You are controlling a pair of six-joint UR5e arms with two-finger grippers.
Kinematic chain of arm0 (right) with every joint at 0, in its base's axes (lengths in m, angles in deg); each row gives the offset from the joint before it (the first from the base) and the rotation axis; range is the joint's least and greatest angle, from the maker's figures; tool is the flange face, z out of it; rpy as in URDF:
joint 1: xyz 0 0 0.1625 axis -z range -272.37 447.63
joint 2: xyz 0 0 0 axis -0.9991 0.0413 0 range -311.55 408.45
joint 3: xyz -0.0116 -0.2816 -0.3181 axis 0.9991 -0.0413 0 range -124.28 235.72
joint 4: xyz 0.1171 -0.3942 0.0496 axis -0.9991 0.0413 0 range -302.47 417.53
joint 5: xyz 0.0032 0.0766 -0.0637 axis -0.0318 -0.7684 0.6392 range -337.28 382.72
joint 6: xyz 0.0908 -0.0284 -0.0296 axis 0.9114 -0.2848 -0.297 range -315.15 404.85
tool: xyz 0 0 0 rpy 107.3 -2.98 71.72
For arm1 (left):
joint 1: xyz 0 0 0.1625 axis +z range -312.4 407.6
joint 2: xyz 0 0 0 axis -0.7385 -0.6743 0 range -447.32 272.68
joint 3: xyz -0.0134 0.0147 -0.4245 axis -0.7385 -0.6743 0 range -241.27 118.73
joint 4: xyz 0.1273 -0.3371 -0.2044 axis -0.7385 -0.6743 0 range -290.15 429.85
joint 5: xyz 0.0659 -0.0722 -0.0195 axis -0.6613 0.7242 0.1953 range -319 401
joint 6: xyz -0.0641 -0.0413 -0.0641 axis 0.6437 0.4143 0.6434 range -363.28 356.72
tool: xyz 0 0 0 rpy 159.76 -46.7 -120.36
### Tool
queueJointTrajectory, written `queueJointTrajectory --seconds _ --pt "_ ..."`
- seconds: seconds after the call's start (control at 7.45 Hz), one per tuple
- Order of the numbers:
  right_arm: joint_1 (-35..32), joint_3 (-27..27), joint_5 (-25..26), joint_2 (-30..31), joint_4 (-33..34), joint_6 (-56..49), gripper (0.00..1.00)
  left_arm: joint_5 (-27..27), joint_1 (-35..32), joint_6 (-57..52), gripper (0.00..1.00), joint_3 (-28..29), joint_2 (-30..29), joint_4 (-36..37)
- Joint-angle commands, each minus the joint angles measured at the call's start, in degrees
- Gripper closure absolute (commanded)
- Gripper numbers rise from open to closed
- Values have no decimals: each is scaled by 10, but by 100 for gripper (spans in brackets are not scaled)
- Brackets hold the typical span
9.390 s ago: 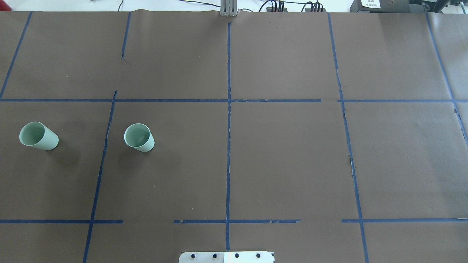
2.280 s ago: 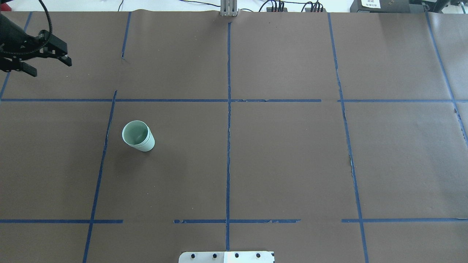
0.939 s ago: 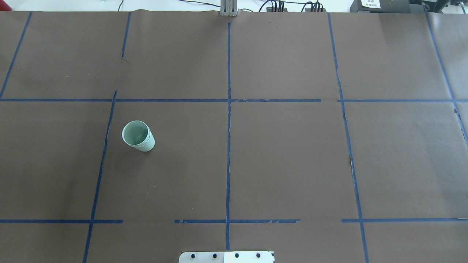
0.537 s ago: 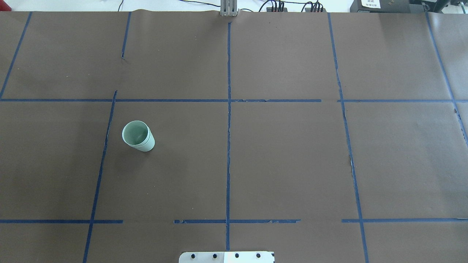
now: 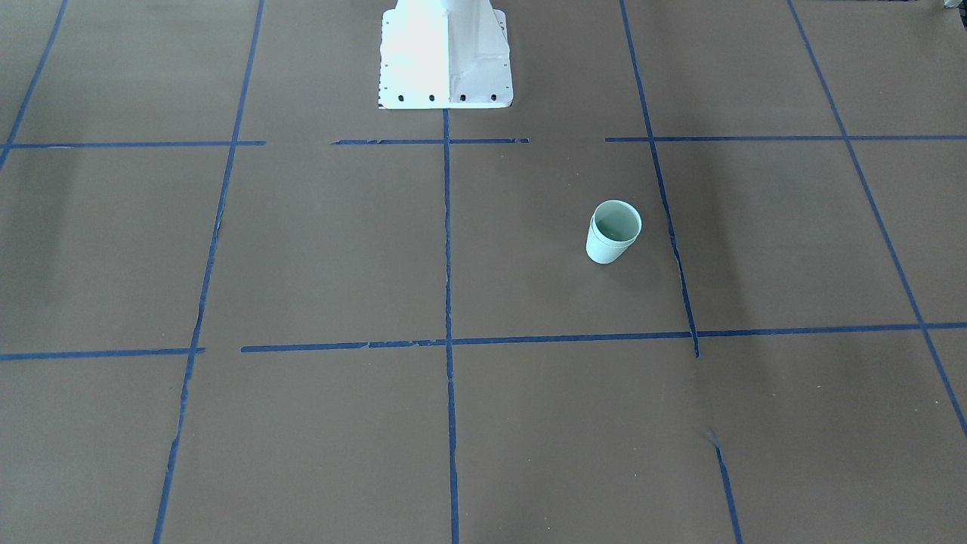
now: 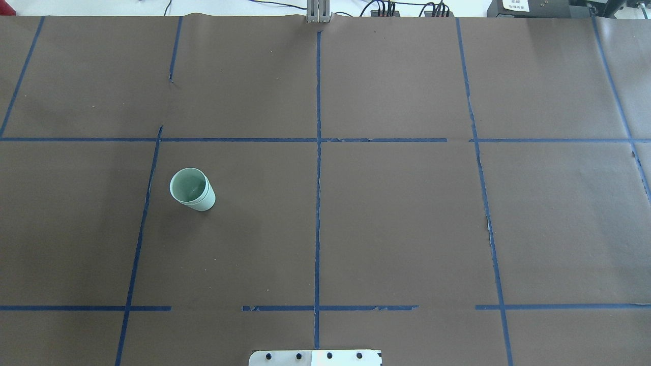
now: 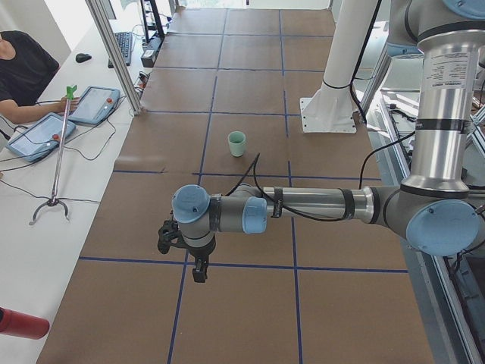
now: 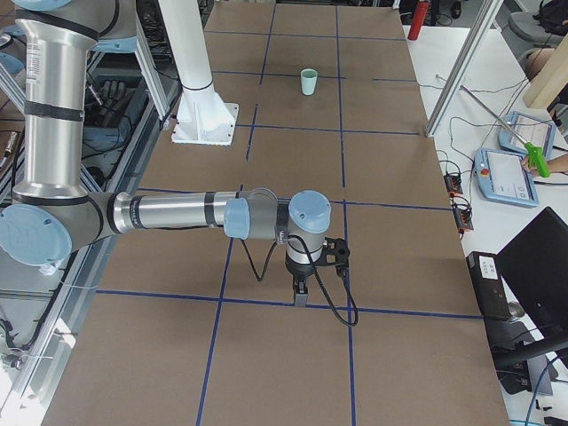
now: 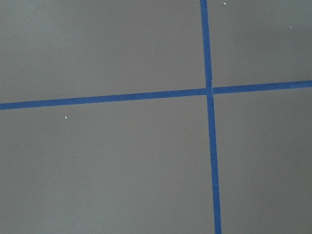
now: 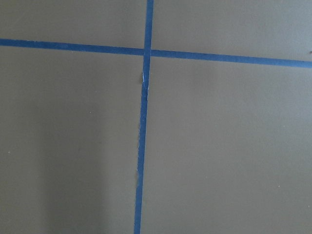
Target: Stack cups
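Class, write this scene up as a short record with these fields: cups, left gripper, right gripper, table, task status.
cups: two, pale green, one nested inside the other, upright, on the robot's left half of the table
left gripper: above bare table, well away from the cups; cannot tell whether open or shut
right gripper: above bare table, far from the cups; cannot tell whether open or shut
table: brown cover, blue tape grid
task status: stack looks complete

Bright, even light, everything's pretty sharp. The white metal robot pedestal is blown out with glare, and the stacked pale mint-green tapered cups throw just a faint soft shadow.
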Motion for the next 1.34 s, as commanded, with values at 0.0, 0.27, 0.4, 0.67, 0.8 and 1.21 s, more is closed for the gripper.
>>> queueJointTrajectory --seconds 0.0,0.27,0.4,0.67,0.8,1.21 --pt "0 0 0 0 1 0 0 1 1 5 0 6 -1 -8" --pt "0 0 0 0 1 0 0 1 1 5 0 3 -1 -8" --pt "0 0 0 0 0 0 0 0 0 5 0 2 -1 -8" --pt "0 0 0 0 0 0 0 0 0 5 0 0 -1 -7" --pt "0 0 0 0 0 0 0 1 0 4 0 -1 -1 -8" --pt "0 0 0 0 0 0 0 0 0 1 0 -3 -1 -8"
